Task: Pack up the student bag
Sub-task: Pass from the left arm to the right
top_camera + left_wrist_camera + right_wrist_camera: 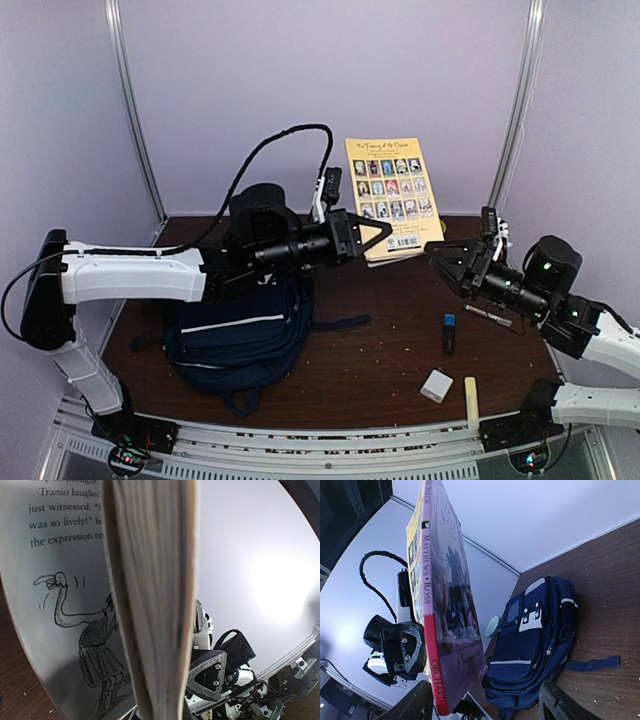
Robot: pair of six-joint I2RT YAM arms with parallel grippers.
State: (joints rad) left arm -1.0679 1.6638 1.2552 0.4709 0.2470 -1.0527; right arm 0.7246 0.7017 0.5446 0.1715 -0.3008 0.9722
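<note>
The student bag (pixel 240 335) is a navy backpack with a white stripe, lying flat at the table's front left; it also shows in the right wrist view (pixel 535 640). My left gripper (pixel 380 236) is shut on a yellow-backed book (pixel 393 195) and holds it upright above the table's back middle. In the left wrist view the page edges (pixel 155 605) fill the middle, with one finger (pixel 207 672) beside them. My right gripper (pixel 440 258) is open just right of the book's lower corner. In the right wrist view the book's spine (pixel 431 605) stands by its left finger (pixel 412 705).
A blue-capped marker (pixel 449 332), a white eraser (pixel 436 385), a pale yellow highlighter (pixel 471 398) and a pen (pixel 490 316) lie on the table's right half. A small round pale object (pixel 493 626) sits beside the bag's top. Walls close in at the back and sides.
</note>
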